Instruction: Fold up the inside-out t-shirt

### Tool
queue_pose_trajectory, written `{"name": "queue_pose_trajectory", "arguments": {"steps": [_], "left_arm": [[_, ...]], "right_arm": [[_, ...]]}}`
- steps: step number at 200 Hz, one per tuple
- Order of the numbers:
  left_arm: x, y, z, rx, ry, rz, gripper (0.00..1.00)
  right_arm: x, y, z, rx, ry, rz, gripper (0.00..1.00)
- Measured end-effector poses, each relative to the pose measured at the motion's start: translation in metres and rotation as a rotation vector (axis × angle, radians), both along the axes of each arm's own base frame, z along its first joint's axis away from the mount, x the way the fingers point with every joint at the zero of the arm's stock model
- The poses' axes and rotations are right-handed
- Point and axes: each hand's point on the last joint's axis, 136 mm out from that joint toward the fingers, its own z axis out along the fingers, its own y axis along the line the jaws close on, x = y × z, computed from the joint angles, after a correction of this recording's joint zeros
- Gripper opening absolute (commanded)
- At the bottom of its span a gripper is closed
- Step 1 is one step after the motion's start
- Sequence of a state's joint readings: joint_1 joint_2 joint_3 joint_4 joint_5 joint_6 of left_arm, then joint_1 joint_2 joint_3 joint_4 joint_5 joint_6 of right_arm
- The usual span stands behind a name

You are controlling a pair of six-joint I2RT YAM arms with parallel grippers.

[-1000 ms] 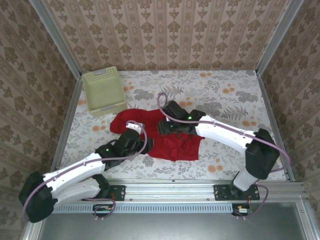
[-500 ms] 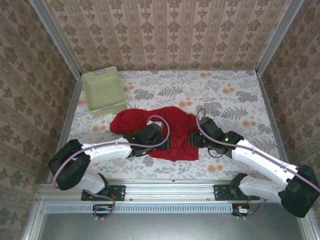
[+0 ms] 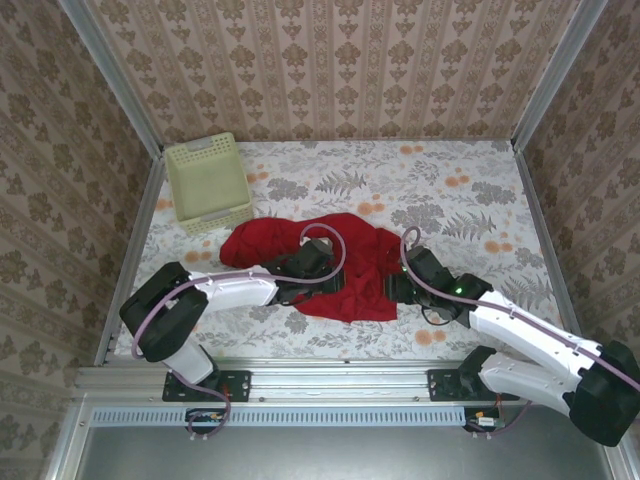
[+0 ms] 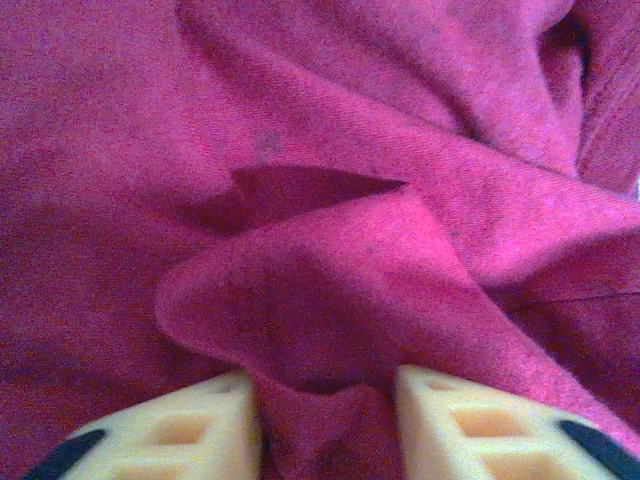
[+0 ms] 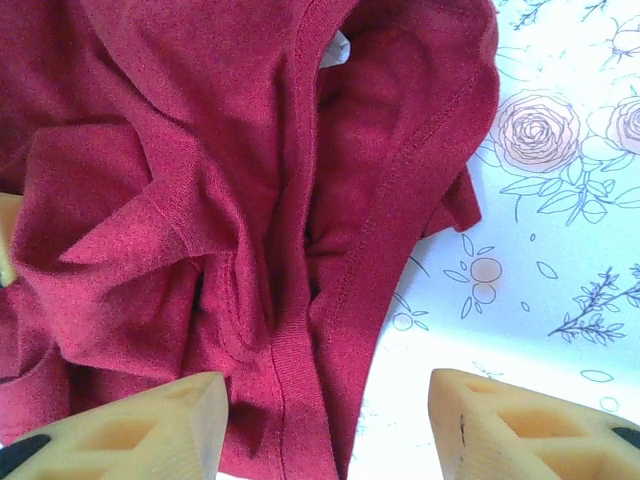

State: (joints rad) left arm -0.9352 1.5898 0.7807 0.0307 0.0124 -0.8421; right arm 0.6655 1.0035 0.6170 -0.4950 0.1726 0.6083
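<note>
L gripper (image 4: 325, 425) was closing on a fold of red t-shirt (image 4: 330, 270); R gripper (image 5: 325, 425) jaws stood wide apart over its edge, nil held.

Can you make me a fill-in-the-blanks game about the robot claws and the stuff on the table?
The crumpled t-shirt is the color ___.
The basket stands in the far ___ corner of the table.
The left claw is closing on a fold of the ___.
The right claw is ___, straddling the hem.
Missing words: red; left; t-shirt; open.
</note>
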Motion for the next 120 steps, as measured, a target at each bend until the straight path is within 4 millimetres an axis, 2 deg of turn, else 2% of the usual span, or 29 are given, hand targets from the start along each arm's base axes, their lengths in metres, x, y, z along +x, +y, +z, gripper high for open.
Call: {"name": "queue_pose_trajectory", "arguments": {"steps": [16, 48, 87, 120], "left_arm": [[0.000, -0.001, 0.001, -0.005, -0.004, -0.008, 0.15], [0.000, -0.002, 0.006, -0.010, -0.018, -0.022, 0.00], [-0.005, -0.006, 0.044, -0.061, -0.101, -0.057, 0.00], [-0.011, -0.003, 0.077, -0.110, -0.180, -0.091, 0.00]], "right_arm": [[0.002, 0.002, -0.005, 0.002, 0.005, 0.000, 0.58], [0.011, 0.009, -0.019, 0.027, 0.045, -0.003, 0.53], [0.028, 0.003, -0.038, 0.082, 0.118, -0.052, 0.44], [0.045, 0.012, -0.037, 0.126, 0.129, -0.035, 0.42]]}}
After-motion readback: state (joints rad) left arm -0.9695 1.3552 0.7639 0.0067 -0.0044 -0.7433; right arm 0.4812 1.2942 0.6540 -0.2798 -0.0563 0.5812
